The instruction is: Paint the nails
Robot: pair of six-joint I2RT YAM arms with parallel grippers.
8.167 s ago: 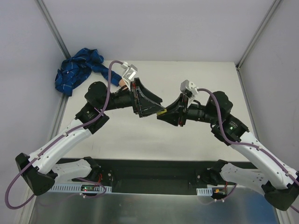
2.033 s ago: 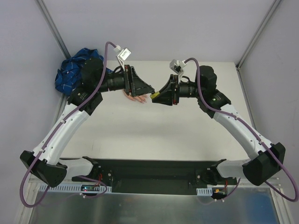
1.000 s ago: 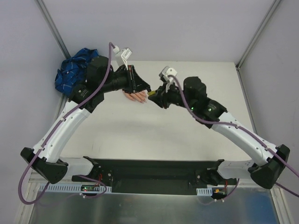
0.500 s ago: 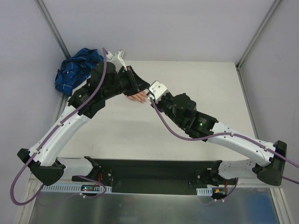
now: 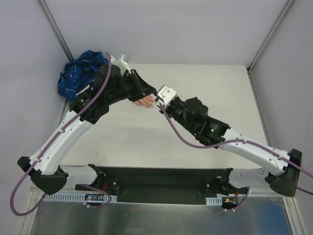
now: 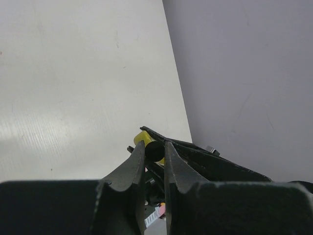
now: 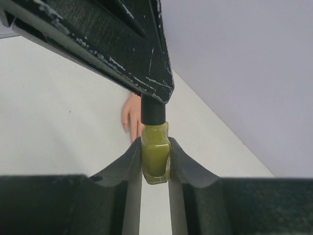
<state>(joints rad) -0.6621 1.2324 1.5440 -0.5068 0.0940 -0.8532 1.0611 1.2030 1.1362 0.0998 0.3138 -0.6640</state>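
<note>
The flesh-coloured mannequin hand lies on the white table, its blue plaid sleeve bunched at the back left. Its nails show faintly pink behind the bottle. My right gripper is shut on a small olive-yellow polish bottle. My left gripper is shut on that bottle's black cap, with the yellow glass just beyond. In the top view both grippers, left and right, meet tip to tip just above the hand's fingertips.
The white table is bounded by grey walls with metal posts at the back corners. The right arm stretches low across the middle; the left arm runs along the left side.
Over the last second the right arm dropped its elbow and rolled its wrist, keeping the bottle at the left gripper. Both grippers stayed shut and barely shifted over the hand.
</note>
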